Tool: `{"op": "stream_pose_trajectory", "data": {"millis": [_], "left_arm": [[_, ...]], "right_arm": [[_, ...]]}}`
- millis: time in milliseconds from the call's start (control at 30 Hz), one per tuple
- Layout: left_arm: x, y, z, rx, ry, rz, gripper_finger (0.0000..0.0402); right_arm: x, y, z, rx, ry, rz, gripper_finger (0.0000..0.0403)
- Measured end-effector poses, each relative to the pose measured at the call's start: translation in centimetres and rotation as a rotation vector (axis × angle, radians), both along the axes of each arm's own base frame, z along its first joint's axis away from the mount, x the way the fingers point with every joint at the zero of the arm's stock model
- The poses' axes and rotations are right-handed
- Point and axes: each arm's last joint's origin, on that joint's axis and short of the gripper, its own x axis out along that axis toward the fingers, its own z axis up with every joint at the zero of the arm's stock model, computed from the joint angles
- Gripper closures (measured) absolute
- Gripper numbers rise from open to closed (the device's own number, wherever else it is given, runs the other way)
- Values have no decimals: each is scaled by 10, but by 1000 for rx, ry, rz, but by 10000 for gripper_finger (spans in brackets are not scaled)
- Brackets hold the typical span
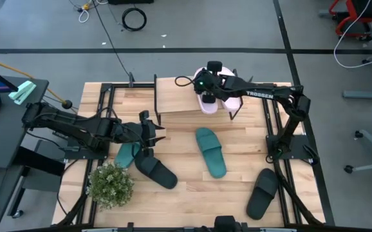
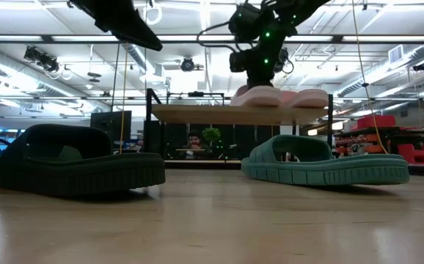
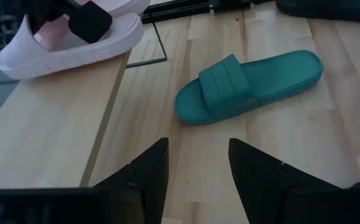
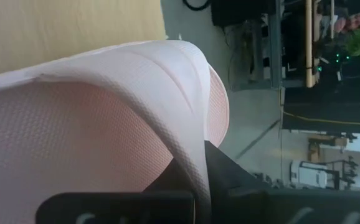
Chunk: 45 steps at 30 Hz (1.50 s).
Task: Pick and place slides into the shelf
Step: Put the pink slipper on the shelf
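1. I am pinching a pink slide (image 1: 209, 102) by its strap with my right claw (image 1: 206, 84), jaws nearly shut on it, and it is resting on the shelf (image 1: 176, 98) top beside the other pink slide (image 1: 232, 103).
2. My left claw (image 1: 148, 132) is hovering open and empty, high over the table (image 1: 237, 193), between a black slide (image 1: 155, 171) and a teal slide (image 1: 212, 151).
3. I am judging the risk here: the pinched slide is sitting near the shelf's edge, so letting go carelessly could tip it off.
4. Pulling away, the rubbery strap could snag my finger and drag the slide along.
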Motion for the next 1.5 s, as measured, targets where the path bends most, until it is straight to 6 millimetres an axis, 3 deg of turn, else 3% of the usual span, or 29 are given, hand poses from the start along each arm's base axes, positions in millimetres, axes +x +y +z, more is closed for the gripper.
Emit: {"op": "stream_pose_trajectory", "data": {"millis": [767,1233,1500], "left_arm": [[-2,0,-4,-52,24,36,230],[-2,0,-3,-52,23,36,230],[-2,0,-3,-52,23,36,230]], "right_arm": [[-10,2,-4,-31,176,-23,389],[-10,1,-2,-56,124,-92,278],[-8,-1,0,-85,91,-113,261]]}}
